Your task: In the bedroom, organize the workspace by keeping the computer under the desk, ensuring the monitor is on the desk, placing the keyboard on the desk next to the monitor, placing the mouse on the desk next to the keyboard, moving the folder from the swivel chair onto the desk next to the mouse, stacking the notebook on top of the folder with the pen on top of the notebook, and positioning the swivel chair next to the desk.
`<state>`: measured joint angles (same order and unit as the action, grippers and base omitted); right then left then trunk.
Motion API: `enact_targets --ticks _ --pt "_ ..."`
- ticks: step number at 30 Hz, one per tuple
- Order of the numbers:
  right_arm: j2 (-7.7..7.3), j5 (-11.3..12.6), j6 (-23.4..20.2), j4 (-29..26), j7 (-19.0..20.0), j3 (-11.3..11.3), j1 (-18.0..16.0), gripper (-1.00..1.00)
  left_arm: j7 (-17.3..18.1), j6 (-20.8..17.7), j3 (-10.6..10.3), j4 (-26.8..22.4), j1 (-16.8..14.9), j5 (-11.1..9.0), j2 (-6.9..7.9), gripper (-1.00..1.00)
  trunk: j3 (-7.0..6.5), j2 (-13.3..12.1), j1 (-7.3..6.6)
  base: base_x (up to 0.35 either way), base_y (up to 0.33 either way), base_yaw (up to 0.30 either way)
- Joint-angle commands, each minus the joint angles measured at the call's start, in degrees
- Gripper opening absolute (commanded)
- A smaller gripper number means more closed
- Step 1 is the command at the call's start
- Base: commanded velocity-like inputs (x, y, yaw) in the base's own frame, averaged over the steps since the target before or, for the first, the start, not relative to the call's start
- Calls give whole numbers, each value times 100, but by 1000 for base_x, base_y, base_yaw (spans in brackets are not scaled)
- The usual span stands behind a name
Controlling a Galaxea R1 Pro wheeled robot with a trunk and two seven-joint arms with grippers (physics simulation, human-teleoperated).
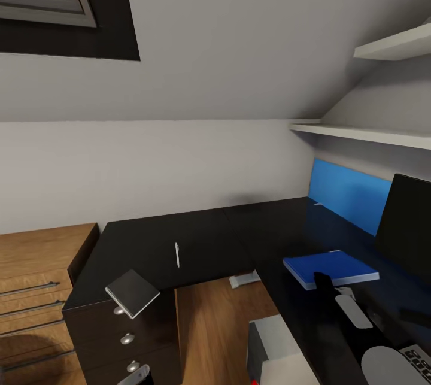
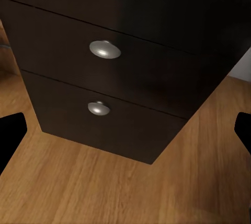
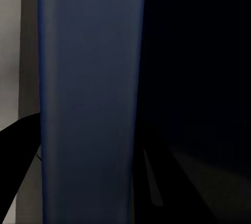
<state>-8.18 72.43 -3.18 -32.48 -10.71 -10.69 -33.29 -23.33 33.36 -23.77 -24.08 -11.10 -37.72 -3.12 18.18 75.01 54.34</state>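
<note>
Folder [image 1: 330, 269] laid flat on tabltop beside monitor [image 1: 407, 226], judged already moved | one pen [image 1: 177, 254] and one grey notebook [image 1: 132, 293] left on tabletop [image 1: 197, 235] corner, unstacked | two drawer knobs seen | left pincer [image 2: 125, 132] spread wide, empty | right pincer [image 1: 323, 283]: opening cannot be told.
</note>
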Motion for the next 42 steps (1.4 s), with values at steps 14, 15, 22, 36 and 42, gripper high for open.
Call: enact_targets --ticks 14,15,22,36,42 --pt "-8 24 -45 -13 -83 -21 -2 -100 -49 21 -42 -1 -6 -25 4 100 7 4 0 0 0 0" --pt "-8 24 -49 -13 -85 -21 -2 -100 -49 21 -41 -1 -6 -25 4 100 7 4 0 0 0 0" --pt "-13 25 -59 -13 -95 -28 -2 -100 -49 21 -43 -1 -6 -25 4 100 7 4 0 0 0 0" --pt "-17 25 -55 -5 -86 -29 -2 -100 -49 21 -41 -1 -6 -25 4 100 7 4 0 0 0 0" --pt "-17 25 -59 -4 -81 -174 -2 -100 -49 18 -47 -1 -6 -25 4 100 7 4 0 0 0 0"
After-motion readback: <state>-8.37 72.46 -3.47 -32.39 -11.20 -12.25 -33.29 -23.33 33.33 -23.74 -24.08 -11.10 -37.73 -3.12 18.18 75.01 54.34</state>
